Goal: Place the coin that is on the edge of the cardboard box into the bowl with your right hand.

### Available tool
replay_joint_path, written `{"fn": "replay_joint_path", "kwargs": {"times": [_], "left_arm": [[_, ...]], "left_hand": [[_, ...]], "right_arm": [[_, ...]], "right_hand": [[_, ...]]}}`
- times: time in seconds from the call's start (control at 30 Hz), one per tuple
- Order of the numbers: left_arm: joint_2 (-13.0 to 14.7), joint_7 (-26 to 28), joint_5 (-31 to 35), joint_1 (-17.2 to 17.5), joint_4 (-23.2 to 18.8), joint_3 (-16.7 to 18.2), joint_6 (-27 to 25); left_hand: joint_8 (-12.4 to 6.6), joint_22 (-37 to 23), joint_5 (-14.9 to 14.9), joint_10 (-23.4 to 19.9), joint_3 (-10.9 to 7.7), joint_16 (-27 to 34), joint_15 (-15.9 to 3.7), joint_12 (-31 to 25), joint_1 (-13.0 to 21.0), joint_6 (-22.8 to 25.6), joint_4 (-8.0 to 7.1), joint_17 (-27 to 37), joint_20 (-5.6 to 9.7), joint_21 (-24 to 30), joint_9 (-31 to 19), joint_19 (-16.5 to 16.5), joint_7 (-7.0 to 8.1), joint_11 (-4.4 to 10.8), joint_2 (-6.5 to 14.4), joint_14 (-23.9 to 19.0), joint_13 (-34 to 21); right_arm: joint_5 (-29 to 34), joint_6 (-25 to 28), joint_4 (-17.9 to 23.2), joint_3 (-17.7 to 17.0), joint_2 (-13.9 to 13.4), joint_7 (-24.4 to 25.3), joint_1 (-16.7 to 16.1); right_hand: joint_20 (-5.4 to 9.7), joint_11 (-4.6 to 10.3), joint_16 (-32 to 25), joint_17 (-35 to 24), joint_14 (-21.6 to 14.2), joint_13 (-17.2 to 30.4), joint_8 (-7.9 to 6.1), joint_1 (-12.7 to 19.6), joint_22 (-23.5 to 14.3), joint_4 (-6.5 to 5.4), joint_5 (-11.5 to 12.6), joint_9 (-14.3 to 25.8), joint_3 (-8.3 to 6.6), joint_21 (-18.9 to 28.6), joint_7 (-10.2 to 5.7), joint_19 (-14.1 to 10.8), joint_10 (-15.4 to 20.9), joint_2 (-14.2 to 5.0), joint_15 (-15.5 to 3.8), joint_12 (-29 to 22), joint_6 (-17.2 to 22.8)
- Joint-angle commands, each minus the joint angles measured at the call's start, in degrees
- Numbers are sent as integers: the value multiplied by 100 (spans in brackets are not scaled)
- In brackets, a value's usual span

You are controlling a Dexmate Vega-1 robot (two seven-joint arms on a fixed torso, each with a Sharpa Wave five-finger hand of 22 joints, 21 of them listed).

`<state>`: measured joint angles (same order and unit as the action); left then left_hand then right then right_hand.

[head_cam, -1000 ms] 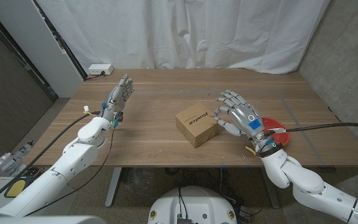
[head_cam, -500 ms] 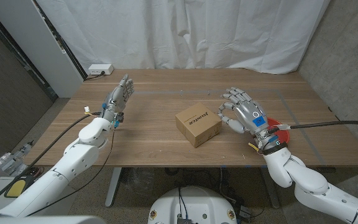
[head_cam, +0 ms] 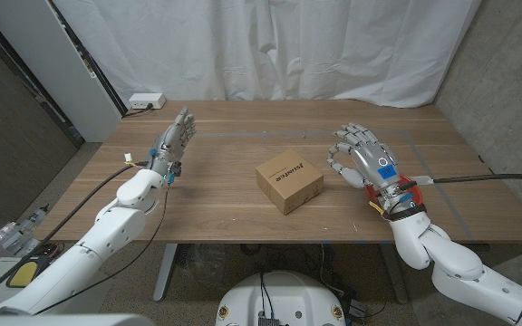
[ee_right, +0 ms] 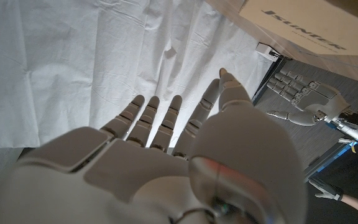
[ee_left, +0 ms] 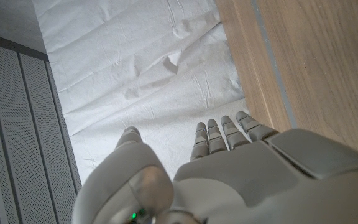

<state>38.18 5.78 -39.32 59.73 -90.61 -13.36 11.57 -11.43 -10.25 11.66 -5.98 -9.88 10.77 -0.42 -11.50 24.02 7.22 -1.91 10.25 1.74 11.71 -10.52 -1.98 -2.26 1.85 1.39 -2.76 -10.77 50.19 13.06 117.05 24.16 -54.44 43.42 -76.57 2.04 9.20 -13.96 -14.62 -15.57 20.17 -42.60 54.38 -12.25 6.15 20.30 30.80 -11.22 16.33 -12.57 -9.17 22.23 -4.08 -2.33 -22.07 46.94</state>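
- Brown cardboard box [head_cam: 289, 182] sits at the middle of the wooden bench [head_cam: 234, 208], and no coin can be made out on its edge at this size.
- The right robot hand [head_cam: 362, 160] is raised beside the box on its right, apart from it, fingers loosely curled; whether it pinches the coin cannot be told from these frames.
- The red bowl [head_cam: 408, 180] lies just behind that hand, mostly hidden by its wrist, so only a sliver of rim shows.
- The left robot hand [head_cam: 174, 141] stands well away on the left, fingers spread, holding nothing.
- If the coin is in the fingers, the step probably calls for a short carry to the right, keeping the pinch steady until the fingertips are above the bowl's hollow, then releasing low so the coin does not bounce out.
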Motion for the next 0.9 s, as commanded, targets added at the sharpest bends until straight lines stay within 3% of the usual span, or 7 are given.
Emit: {"fn": "replay_joint_path", "kwargs": {"times": [0.03, 0.43, 0.9], "left_arm": [[-39, -15, 42, -252, 134, -95, -131], [-115, -217, 78, -584, 382, -269, -193], [-12, -131, 79, -483, 214, -217, -253]], "left_hand": [[0, -11, -7, -27, 29, 1, -8, -10, 42, 48, 8, 30, 186, -15, -17, 45, 14, 8, 55, 11, -16], [1, -11, -7, -25, 34, 2, -13, -9, 48, 52, 10, 30, 187, -15, -16, 45, 11, -13, 61, 9, -15], [2, -11, -7, -26, 43, 4, -15, -8, 53, 58, 11, 30, 186, -14, -16, 46, 6, -8, 65, 5, -15]], "right_arm": [[-124, 125, -6, -221, -12, 147, -202], [-174, 534, 151, -508, -26, 295, -673], [-177, 767, 207, -677, 3, 545, -1098]], "right_hand": [[263, 17, -22, -17, -58, 0, -25, -32, 6, -12, -16, 5, 7, 30, 0, -65, 71, -7, -466, 4, 43], [270, 33, -11, -7, -76, -10, -53, -31, 12, -9, -22, -27, 11, 32, -3, -79, 92, -23, -469, 6, 94], [284, 41, -5, 4, -114, -21, -70, -31, 19, -4, -31, -71, 21, 37, -6, -106, 126, -34, -481, 6, 117]]}}
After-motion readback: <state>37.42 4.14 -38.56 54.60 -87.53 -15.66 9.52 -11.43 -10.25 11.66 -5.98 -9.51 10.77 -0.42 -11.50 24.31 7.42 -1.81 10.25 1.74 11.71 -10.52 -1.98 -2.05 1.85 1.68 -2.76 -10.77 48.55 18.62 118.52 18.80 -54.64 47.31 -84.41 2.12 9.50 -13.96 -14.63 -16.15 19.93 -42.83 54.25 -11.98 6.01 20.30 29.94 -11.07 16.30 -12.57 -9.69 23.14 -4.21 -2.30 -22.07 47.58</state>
